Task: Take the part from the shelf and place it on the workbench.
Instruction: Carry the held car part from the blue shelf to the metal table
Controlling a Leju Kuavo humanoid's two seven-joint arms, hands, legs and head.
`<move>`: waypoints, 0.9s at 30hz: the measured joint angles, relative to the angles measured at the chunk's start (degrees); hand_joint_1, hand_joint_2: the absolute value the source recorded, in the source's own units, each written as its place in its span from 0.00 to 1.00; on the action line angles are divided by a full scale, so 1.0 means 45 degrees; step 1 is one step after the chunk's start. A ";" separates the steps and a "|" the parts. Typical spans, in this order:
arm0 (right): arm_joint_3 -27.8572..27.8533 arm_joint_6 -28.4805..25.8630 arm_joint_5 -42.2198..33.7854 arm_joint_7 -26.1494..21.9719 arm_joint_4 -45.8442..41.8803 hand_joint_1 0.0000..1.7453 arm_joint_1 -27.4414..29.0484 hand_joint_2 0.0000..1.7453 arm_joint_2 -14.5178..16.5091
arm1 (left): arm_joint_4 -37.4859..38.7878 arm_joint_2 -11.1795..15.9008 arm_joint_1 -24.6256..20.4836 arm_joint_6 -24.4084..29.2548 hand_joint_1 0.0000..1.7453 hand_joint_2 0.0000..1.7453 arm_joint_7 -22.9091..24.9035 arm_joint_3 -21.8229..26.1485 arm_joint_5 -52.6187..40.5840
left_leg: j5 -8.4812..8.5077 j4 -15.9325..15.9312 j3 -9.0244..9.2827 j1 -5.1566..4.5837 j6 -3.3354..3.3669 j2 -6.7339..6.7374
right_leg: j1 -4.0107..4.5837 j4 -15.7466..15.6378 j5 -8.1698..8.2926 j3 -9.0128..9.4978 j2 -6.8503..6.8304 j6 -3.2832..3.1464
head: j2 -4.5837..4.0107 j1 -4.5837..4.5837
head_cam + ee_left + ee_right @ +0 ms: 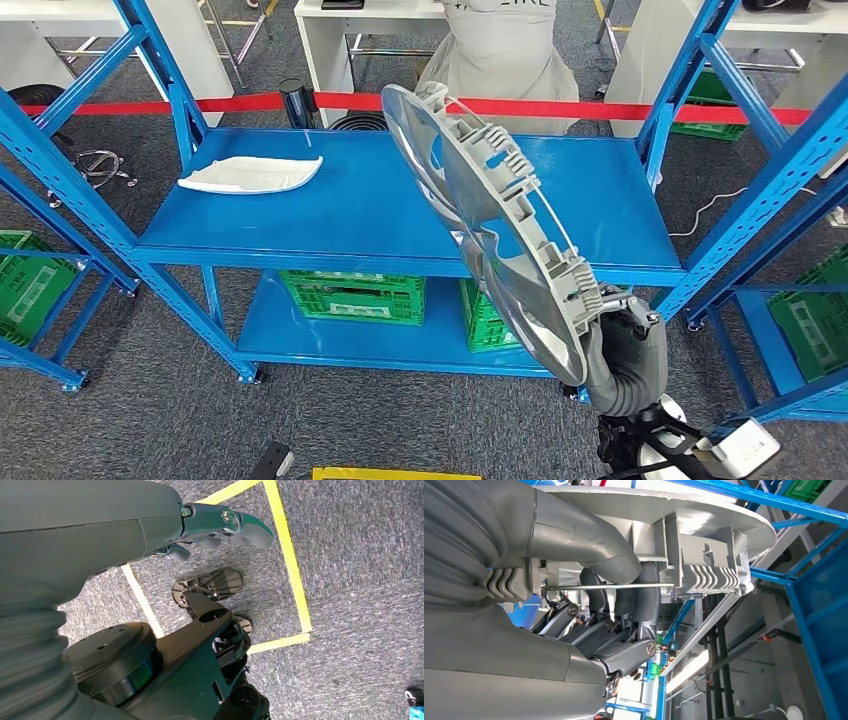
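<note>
I'm gripping the grey disc-shaped part (500,225) by its near rim in my right hand (625,350), its long axis leaning up and far-left over the blue shelf (330,215); my left hand (220,527) is hanging empty, fingers loosely curled.

You've got a blue shelf (620,210) with a white curved panel (250,174) lying near its red-tape-side far corner, green crates (350,297) below.
</note>
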 joint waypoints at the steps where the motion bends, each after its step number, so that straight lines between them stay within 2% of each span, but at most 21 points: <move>1: 0.0000 0.0005 0.0004 0.0001 -0.0011 1.00 0.0008 1.00 0.0001 | 0.0000 0.0000 0.0000 0.0000 0.00 1.00 0.0004 0.0000 0.0000 | 0.0000 0.0000 0.0000 0.0000 0.0000 0.0000 | 0.0000 0.0000 0.0000 0.0000 0.0000 0.0000 | 0.0000 0.0000; 9: -0.0019 0.0441 0.0140 0.0001 -0.0041 1.00 -0.0001 1.00 0.0005 | 0.0000 -0.0056 -0.0002 0.0374 0.00 1.00 0.0556 0.0004 -0.0008 | -0.0001 -0.0001 -0.0001 0.0000 0.0000 0.0000 | 0.0000 0.0000 0.0000 0.0001 0.0000 0.0000 | 0.0000 0.0000; 27: -0.0019 0.0572 0.0579 0.0002 -0.0041 1.00 -0.0048 1.00 0.0078 | -0.0005 -0.0163 -0.0042 0.0425 0.00 1.00 0.0622 0.0278 -0.0141 | -0.0001 0.0000 -0.0001 0.0000 0.0001 -0.0001 | 0.0000 -0.0001 0.0000 0.0003 -0.0001 0.0000 | 0.0000 0.0000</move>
